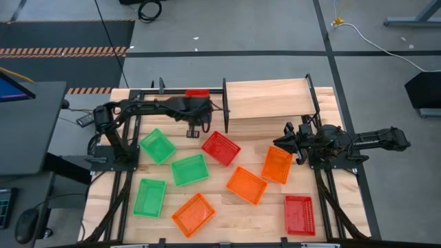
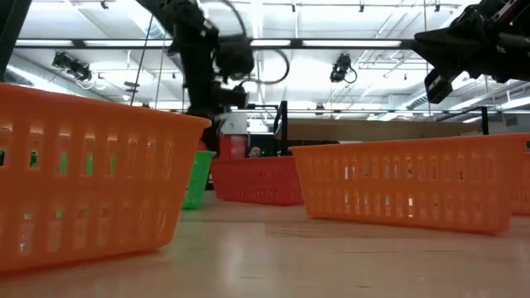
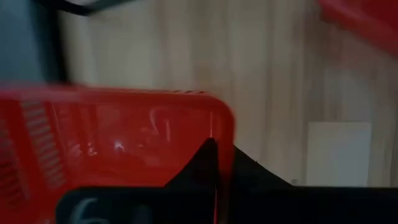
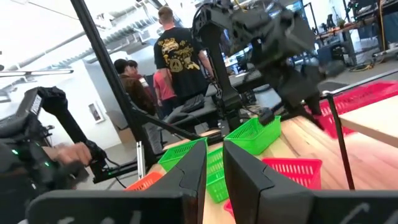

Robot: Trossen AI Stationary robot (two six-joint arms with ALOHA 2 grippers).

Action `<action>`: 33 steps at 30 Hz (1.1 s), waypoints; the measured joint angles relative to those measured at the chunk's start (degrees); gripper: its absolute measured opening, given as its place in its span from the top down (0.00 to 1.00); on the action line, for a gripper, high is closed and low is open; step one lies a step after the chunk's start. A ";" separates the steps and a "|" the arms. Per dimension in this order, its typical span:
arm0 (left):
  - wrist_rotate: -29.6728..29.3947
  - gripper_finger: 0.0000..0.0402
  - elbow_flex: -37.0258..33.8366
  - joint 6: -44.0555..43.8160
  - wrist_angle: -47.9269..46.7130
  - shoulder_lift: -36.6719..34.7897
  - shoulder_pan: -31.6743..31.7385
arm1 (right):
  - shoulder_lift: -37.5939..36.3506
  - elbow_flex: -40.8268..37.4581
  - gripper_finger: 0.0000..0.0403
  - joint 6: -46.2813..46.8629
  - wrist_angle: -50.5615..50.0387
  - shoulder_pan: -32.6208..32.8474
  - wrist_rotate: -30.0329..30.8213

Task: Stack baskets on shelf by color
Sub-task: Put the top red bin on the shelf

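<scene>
The left tool (image 1: 195,131) reaches over the far side of the pale wooden desk (image 1: 220,217), just left of the shelf (image 1: 265,100), a smooth light-wood plank on thin black metal posts. In the left wrist view its dark finger (image 3: 208,165) is pressed against the glossy rim of a red basket (image 3: 118,134), a mesh-walled plastic tray with rounded corners, so the tool appears clamped on that rim, though the picture is too blurred to be sure. From above, that red basket (image 1: 197,92) shows as a small strip at the desk's far edge beside the arm.

The right tool (image 1: 288,140) hangs above the desk near the shelf's right posts, holding nothing, its two flat dark fingers (image 4: 193,171) parallel with a narrow gap between them.

Eight more shallow rectangular baskets lie scattered on the desk: green ones (image 1: 157,145) (image 1: 189,169) (image 1: 149,197) to the left, orange ones (image 1: 278,164) (image 1: 247,184) (image 1: 193,214) through the middle, a red one (image 1: 221,148) near the shelf's front left post, and another red one (image 1: 300,214) at the near right. The shelf's plank carries nothing.
</scene>
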 joint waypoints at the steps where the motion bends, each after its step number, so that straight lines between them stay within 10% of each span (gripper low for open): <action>1: -1.30 0.99 1.95 0.08 -2.12 0.00 -0.26 | 0.00 0.01 0.85 -0.01 0.02 0.00 0.00; 15: -6.56 0.99 31.24 -0.57 -8.00 -0.06 -3.88 | 0.00 0.01 0.85 -0.03 0.01 0.00 -0.01; 33: -2.42 0.98 46.60 -5.10 -2.56 13.66 -7.38 | -0.02 0.01 0.85 -0.01 1.81 0.00 0.44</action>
